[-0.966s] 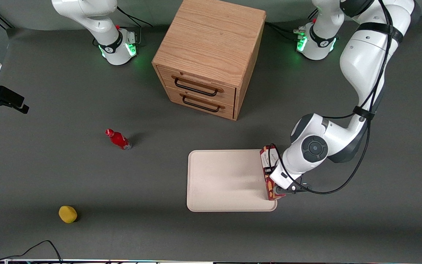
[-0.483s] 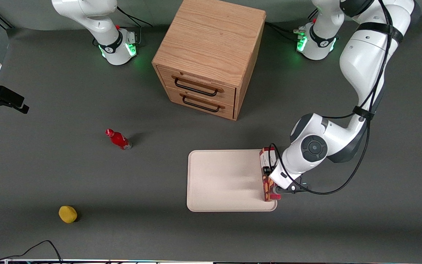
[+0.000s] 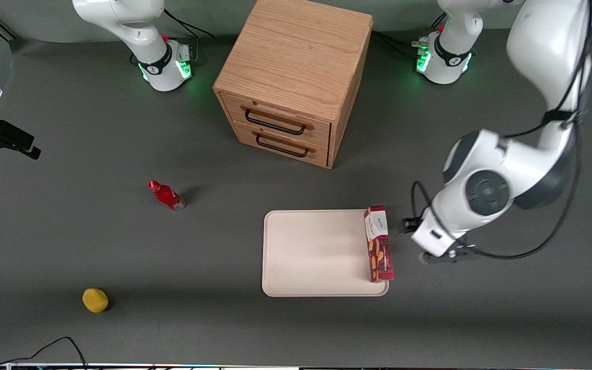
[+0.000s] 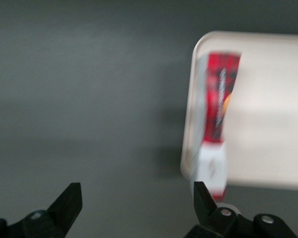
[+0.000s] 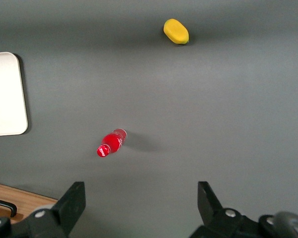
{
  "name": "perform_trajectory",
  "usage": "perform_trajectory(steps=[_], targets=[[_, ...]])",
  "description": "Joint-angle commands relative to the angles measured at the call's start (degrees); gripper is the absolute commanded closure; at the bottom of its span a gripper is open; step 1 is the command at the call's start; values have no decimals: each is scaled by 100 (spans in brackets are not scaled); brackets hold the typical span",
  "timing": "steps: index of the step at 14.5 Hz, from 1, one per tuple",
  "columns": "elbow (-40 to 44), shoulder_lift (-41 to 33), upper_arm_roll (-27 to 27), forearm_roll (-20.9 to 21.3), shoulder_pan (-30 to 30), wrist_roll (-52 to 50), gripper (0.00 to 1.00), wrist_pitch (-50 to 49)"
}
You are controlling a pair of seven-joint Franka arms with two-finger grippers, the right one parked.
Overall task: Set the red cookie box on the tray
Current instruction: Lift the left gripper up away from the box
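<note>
The red cookie box (image 3: 378,244) lies on the cream tray (image 3: 316,252), along the tray's edge toward the working arm's end. Its white label end points away from the front camera. In the left wrist view the red cookie box (image 4: 218,114) reaches with its white end over the tray's rim (image 4: 188,124). My left gripper (image 3: 415,240) hovers over the bare table beside that edge, apart from the box. The gripper (image 4: 136,191) is open and holds nothing; only grey table shows between its fingertips (image 4: 72,196).
A wooden drawer cabinet (image 3: 296,77) stands farther from the front camera than the tray. A small red bottle (image 3: 166,195) and a yellow object (image 3: 95,300) lie toward the parked arm's end of the table.
The gripper has let go of the red cookie box, opened, and drawn back and up toward the working arm's end. The box stays on the tray.
</note>
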Motion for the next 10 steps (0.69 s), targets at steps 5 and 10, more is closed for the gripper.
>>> perform_trajectory(steps=[5,10], targets=[[-983,-2401,1903,-1101,83,2740,0,-1620],[-260,-2239,2054,-1276,65,2866,0,-2084]])
